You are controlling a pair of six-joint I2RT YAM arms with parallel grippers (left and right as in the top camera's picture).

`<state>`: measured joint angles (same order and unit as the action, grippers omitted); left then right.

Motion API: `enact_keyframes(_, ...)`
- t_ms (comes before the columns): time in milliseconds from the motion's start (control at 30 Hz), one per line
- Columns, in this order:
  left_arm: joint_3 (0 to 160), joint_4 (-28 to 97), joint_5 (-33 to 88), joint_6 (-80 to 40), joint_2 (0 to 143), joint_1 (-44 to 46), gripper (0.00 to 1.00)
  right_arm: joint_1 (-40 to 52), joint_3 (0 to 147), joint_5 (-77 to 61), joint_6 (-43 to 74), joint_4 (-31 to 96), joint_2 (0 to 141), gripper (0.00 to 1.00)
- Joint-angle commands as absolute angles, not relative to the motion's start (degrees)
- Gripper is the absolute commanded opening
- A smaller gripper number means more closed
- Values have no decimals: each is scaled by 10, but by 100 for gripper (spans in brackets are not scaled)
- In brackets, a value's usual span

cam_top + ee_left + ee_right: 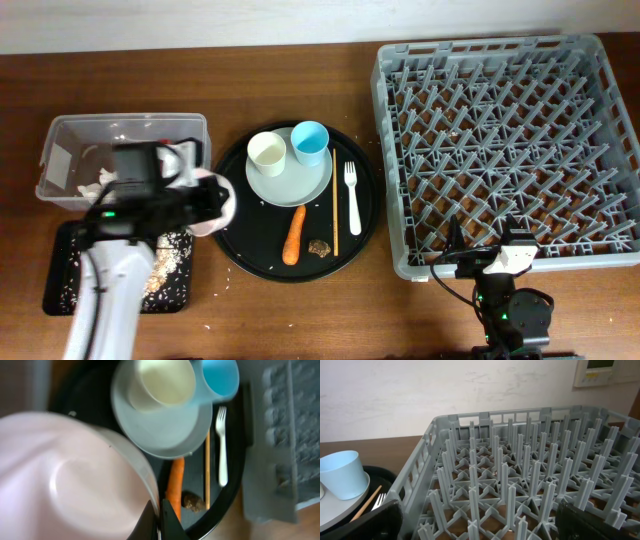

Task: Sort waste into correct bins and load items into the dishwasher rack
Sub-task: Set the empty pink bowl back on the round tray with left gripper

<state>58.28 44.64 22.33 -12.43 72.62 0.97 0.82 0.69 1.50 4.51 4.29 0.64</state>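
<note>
Left gripper (159, 521) is pinched tight on the rim of the small white bowl (65, 480). Bowl fills lower left of the wrist view, inside looks empty. Overhead puts it at the left edge of the large round black tray (252, 245), just beside the shallow black tray (60, 290), which has rice scraps (165, 262) on it.

Past the bowl, on the round tray: carrot (175, 485), brown lump (192, 501), wooden stick (207, 470), fork (221, 445), then plate (165, 435) carrying cream cup (160, 385) and blue cup (220, 377).

Farthest out: dishwasher rack (505, 150), right side of frame, well apart from the bowl with the whole round tray between.

My read: next move is to set the bowl down on the near left part of the round tray. Bowl is round, so no long axis to align, only the way its mouth faces.

Left arm comes up from lower left, wrist turned toward centre. Right gripper (488, 255) has jaws wide and empty, and sits at the rack's lower edge. It's the nearer arm to the rack, but the bowl is with the left.
</note>
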Motion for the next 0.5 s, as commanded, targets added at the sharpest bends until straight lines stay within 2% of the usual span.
enact_keyframes(0, 590, 446, 56, -174, 723, 143, 0, 11, 3, 22, 48, 46, 4, 99)
enact_keyframes(67, 590, 445, 5, -199, 750, 210, 0, 11, 3, 22, 48, 46, 4, 99)
enact_keyframes(133, 590, 444, -15, -199, 791, 236, 0, 11, 3, 22, 48, 46, 4, 99)
enact_keyframes(367, 590, 415, -50, -199, 934, 240, 1, 11, 3, 22, 48, 46, 4, 99)
enact_keyframes(400, 590, 410, -49, -199, 942, 240, 2, 11, 3, 22, 48, 46, 4, 98)
enact_keyframes(467, 590, 403, -48, -199, 943, 240, 12, 11, 3, 22, 48, 46, 4, 99)
